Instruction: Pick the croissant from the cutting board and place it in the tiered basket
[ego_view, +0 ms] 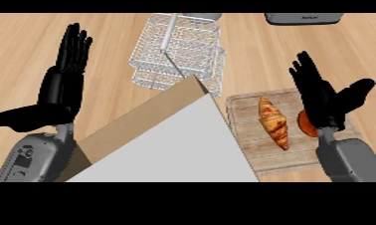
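— Since you saw it, what was the surface like?
— Light wood-grain counter (257,45), planks running front to back. At the far edge sat a dark grey appliance (304,18), only partly in view w/ pale lettering I couldn't read. A big tan-edged, grey-topped slab (165,144) cut in from the bottom centre — a pointed wedge shape; couldn't tell what it was.

— Counts?
— One croissant (273,122), one cutting board (249,144), one tiered basket (176,52), one small orange-red round thing (305,122) mostly hidden behind the rt hand. Two hands.

— Materials, shapes?
— Basket was white wire mesh, boxy trays stacked, w/ a central pole. Board was pale wood, rectangular, grooved lines along it. Croissant was golden-brown, ridged, long and tapered, lying front to back just left of the board's middle — basket well apart, up and to the left.

— And the hands?
— Left hand (62,82) showed at the left, black, fingers straight and pointing up, thumb out to the side, holding nothing. Right hand (323,97) was over the board's right side, just beside the croissant but not touching it — fingers straight and close together, thumb splayed right, nothing held. Grey forearms came in from the bottom corners.
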{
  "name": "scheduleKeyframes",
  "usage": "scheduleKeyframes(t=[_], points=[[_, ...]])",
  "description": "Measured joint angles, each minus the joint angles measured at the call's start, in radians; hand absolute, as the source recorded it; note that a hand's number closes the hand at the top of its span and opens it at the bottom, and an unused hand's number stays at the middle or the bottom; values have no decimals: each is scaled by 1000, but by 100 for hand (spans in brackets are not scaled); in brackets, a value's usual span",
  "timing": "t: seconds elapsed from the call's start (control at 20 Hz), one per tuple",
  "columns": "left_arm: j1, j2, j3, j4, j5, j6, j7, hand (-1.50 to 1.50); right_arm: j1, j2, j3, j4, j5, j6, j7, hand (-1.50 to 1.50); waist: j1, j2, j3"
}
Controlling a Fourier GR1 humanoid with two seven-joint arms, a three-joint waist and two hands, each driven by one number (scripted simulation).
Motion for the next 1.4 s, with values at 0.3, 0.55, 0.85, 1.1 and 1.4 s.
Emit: scheduleKeyframes(t=[0.3,0.55,0.85,1.1,1.4], points=[[68,84,30,72,-2,0,109,0,-62,-180,8,-117,221,-46,-107,150,8,13,-3],[165,124,37,134,25,3,202,0,-27,-235,-119,-114,363,-317,-124,-150,-31,13,-3],[242,150,22,130,5,18,234,0,131,-188,-92,-303,465,-468,-174,-150,-25,11,3],[293,174,21,131,6,4,228,0,267,-261,5,-388,579,-453,-27,-150,-23,14,-3],[314,189,15,121,17,-1,230,0,370,-406,121,-436,764,-369,214,-150,-18,21,-12]])
